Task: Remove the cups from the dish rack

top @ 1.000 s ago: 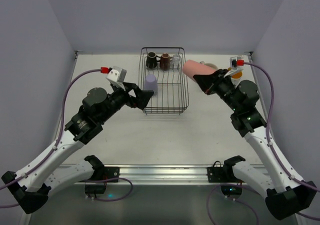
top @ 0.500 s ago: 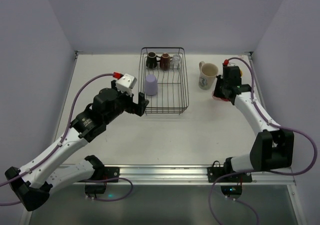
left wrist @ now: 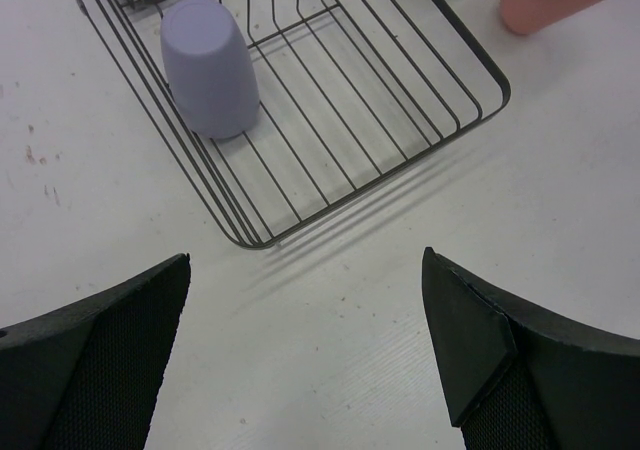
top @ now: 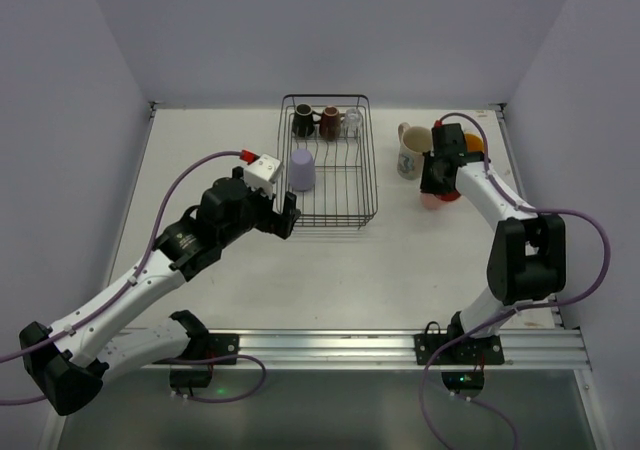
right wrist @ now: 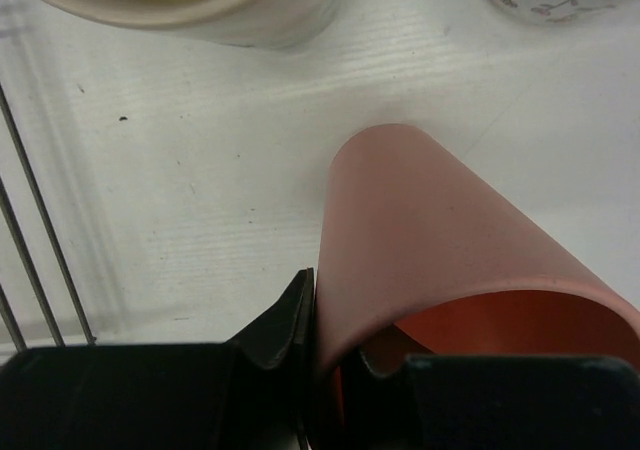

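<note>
Pink tumbler [right wrist: 440,240]: right gripper [right wrist: 332,338] pinches its rim.
Advice: set it flat before releasing.
Left gripper [left wrist: 305,265]: wide, empty, near dish rack [left wrist: 484,67].

Left claw [left wrist: 305,270] spread wide; right claw [right wrist: 335,345] clamped.

The dish rack [top: 340,185], a black wire basket, stood on the white surface [top: 220,130]. At its far end a black mug [top: 303,122], a brown mug [top: 329,122] and a clear glass [top: 352,122] stood in a row. Near its left wall a lavender tumbler [top: 302,169] stood upside down on the rods. Outside, just right of the rack, a cream printed mug [top: 409,152] stood upright. Beside it, further from the rack, the pink tumbler [right wrist: 430,230] was pinched at its rim by the right pincer [right wrist: 325,345], mouth up, one finger inside. Furthest right of the rack was an orange-lined tumbler [top: 474,145].
</note>
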### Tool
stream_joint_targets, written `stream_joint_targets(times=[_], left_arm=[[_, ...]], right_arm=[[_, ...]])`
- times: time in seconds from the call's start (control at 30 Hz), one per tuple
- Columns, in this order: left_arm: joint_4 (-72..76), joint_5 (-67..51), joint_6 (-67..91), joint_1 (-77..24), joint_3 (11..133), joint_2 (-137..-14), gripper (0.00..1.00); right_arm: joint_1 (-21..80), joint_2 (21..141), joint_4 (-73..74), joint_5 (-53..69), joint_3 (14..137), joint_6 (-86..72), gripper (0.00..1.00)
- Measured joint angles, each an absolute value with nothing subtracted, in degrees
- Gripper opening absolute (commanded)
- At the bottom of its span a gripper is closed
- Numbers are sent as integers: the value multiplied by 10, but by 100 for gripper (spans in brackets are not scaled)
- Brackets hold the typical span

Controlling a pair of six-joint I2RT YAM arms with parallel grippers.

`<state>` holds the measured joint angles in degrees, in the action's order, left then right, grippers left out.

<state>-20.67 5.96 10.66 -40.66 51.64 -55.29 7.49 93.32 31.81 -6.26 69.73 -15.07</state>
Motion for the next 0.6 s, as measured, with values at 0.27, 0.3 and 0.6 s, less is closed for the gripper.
stream_joint_targets(times=[0.27,0.3,0.6], left_arm=[[-206,60,103,-407,516,-554,100],[-206,60,103,-406,516,-554,100],[-206,65,102,-406,516,-559,100]], right_arm=[[75,948,339,-63,713,-146,37],[75,948,339,-64,717,-144,42],[79,919,342,-65,730,-142,53]])
